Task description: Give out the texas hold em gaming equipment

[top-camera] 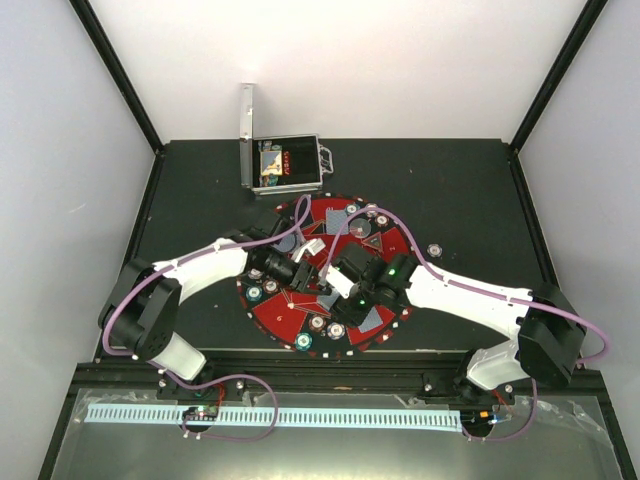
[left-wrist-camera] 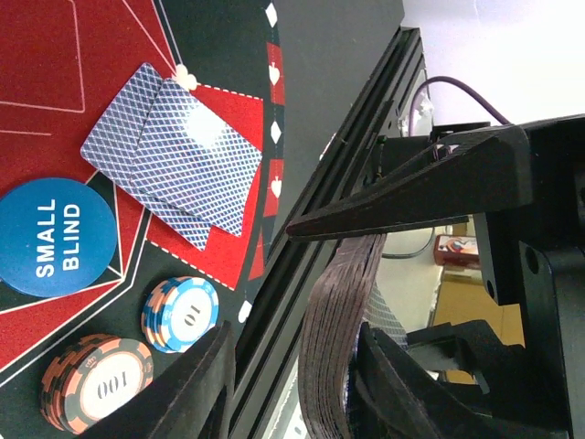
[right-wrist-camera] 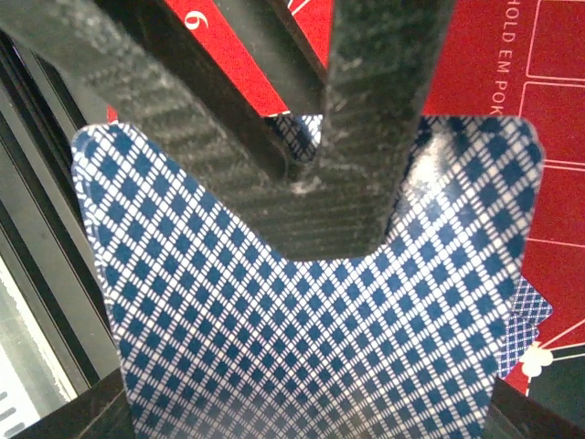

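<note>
Your black table (top-camera: 480, 180) carries the round red-and-black mat (top-camera: 330, 212) at its middle, and both arms reach in over the mat from the near edge. The silver case (top-camera: 290, 168) stands open on the far side, just beyond the mat's far-left rim, with its lid upright.

Your right gripper (right-wrist-camera: 320, 201) is over the middle of the mat and clamped on the pack of cards (right-wrist-camera: 302, 329). In its wrist view the fingers lie on the blue-lattice back, which fills most of the frame. The pack is held up off the mat.

Your left gripper (left-wrist-camera: 329, 279) meets the pack from the left. In the left wrist view you see the pack edge-on and bowed between the jaws. The upper finger (left-wrist-camera: 411, 197) touches the pack's top edge. You cannot tell from these views whether that claw grips the pack or only brackets it.

On the mat, two face-down cards (left-wrist-camera: 174, 155) overlap on a red panel. In the overhead view, other grey-backed cards (top-camera: 372, 318) lie around the ring. Just beside the pair sits the blue disc (left-wrist-camera: 55, 233) marked SMALL BLIND. Near it, by the rim, stand two short piles of chips: a blue-and-orange-edged stack (left-wrist-camera: 181, 313) marked 10 and a brown-red stack (left-wrist-camera: 96, 393) marked 100. More rim chips (top-camera: 303, 341) dot the mat's near edge. A lone chip (top-camera: 435, 248) lies on the bare table to the right of the mat.
</note>
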`<control>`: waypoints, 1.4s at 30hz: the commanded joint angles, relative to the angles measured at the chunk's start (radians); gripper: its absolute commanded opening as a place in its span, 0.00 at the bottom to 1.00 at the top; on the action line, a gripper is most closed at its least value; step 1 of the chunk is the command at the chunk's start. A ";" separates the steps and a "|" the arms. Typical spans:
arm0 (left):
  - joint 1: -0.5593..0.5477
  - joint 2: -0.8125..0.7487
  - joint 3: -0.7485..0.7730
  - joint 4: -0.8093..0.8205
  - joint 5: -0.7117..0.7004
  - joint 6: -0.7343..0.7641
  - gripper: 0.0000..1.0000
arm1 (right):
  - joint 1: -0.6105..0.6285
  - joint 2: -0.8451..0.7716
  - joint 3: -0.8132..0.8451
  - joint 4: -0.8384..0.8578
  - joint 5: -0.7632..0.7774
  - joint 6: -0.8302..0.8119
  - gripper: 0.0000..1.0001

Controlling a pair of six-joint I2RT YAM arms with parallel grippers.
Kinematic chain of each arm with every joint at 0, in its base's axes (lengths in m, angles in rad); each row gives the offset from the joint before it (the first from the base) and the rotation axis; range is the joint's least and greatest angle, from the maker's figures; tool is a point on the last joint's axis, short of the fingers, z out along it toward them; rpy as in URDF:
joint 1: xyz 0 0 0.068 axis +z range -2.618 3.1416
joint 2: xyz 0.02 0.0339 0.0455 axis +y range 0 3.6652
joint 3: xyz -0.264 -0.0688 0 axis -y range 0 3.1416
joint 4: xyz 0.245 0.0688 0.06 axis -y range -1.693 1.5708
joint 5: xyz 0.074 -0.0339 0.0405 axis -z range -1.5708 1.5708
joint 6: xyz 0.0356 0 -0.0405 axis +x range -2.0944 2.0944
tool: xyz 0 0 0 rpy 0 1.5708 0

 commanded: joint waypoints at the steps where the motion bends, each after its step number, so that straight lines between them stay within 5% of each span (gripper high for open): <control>1: 0.000 -0.005 0.030 -0.068 -0.040 0.044 0.36 | 0.004 -0.007 -0.011 0.010 0.011 -0.006 0.62; 16: 0.015 -0.026 0.038 -0.109 -0.049 0.062 0.22 | 0.004 -0.002 -0.019 0.007 0.017 -0.003 0.62; 24: 0.022 -0.049 0.036 -0.128 -0.037 0.069 0.02 | 0.004 -0.001 -0.021 0.009 0.019 0.002 0.62; 42: 0.168 -0.120 0.031 -0.213 -0.172 0.146 0.02 | 0.004 -0.029 -0.034 0.003 0.135 0.079 0.61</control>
